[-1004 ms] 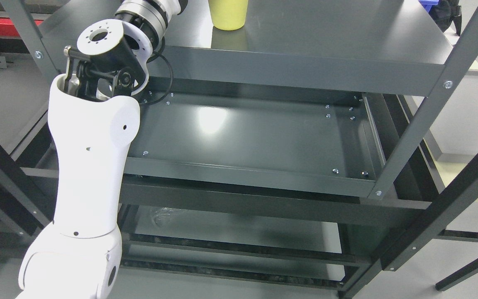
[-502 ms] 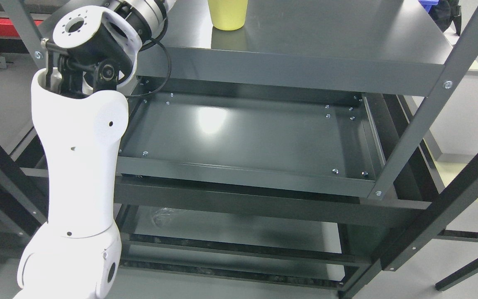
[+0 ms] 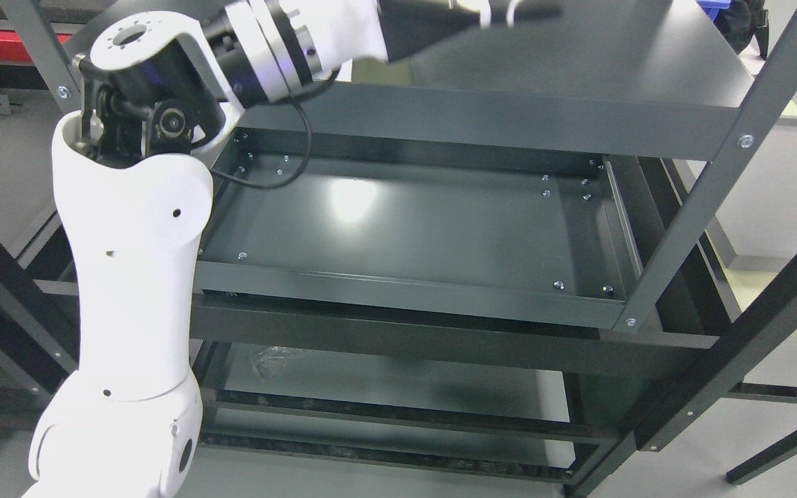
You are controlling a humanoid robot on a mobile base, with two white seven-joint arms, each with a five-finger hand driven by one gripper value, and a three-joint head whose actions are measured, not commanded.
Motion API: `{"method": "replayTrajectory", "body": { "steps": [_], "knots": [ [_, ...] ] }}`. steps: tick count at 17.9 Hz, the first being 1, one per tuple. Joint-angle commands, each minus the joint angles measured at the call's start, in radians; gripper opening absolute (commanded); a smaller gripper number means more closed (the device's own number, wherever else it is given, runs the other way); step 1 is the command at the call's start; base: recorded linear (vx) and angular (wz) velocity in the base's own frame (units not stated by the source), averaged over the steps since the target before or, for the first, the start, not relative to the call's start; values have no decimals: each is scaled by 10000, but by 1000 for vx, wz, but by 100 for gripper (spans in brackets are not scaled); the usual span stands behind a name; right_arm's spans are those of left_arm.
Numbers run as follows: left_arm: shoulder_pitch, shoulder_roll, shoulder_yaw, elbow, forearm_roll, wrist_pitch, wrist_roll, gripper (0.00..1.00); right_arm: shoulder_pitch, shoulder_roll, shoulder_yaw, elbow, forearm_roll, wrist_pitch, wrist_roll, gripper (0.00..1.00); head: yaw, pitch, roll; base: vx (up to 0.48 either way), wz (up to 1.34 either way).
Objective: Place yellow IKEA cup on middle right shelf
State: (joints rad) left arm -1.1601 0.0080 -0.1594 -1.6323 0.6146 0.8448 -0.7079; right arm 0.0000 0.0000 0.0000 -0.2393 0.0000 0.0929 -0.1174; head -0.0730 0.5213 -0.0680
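Note:
My left arm [image 3: 129, 277] rises from the lower left, and its forearm [image 3: 301, 34] reaches right across the top shelf [image 3: 578, 62]. The dark left hand [image 3: 502, 10] lies at the picture's top edge, partly cut off, so its grasp is unclear. The yellow cup stood on this top shelf and is now hidden behind the forearm and hand. Only a pale yellowish patch [image 3: 371, 63] shows under the wrist. The shelf below [image 3: 440, 221] is a dark metal tray with nothing on it.
Grey uprights of the rack [image 3: 689, 221] slant down the right side, with a black frame [image 3: 751, 346] in front of them. A lower shelf [image 3: 385, 387] shows beneath. A cable [image 3: 288, 166] loops from the wrist joint over the tray's back left corner.
The left forearm has swung right over the top shelf and now covers the yellow cup, which was in plain sight before. The upper arm has hardly moved.

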Motion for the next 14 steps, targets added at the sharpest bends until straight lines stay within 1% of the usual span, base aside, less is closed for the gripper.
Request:
{"method": "replayTrajectory", "body": {
  "steps": [1, 3, 6, 8, 10, 12, 14],
  "knots": [
    [952, 701, -2267, -781, 650, 173, -1220, 98, 138, -175, 169, 0, -245, 7, 8, 99, 0, 0, 0, 0, 0],
    [1580, 855, -2958, -979, 650, 157, -1251, 97, 138, -175, 169, 0, -245, 7, 8, 99, 0, 0, 0, 0, 0],
    [2883, 1039, -3911, -1134, 619, 66, -1251, 97, 138, -175, 169, 0, -245, 7, 8, 99, 0, -1, 0, 0, 0],
    [3788, 1009, -3959, -1088, 543, 4, -1160, 98, 138, -175, 169, 0, -245, 7, 8, 99, 0, 0, 0, 0, 0],
    [4419, 917, -3547, -1073, 70, -209, -1113, 98, 138, -175, 169, 0, -245, 7, 8, 99, 0, 0, 0, 0, 0],
    [5322, 734, -2858, -982, -818, -974, -1113, 98, 138, -175, 169, 0, -245, 7, 8, 99, 0, -1, 0, 0, 0],
    [6273, 397, -1771, -477, -2090, -2336, -1113, 98, 138, -175, 169, 0, -245, 7, 8, 100, 0, 0, 0, 0, 0]
  ]
}}
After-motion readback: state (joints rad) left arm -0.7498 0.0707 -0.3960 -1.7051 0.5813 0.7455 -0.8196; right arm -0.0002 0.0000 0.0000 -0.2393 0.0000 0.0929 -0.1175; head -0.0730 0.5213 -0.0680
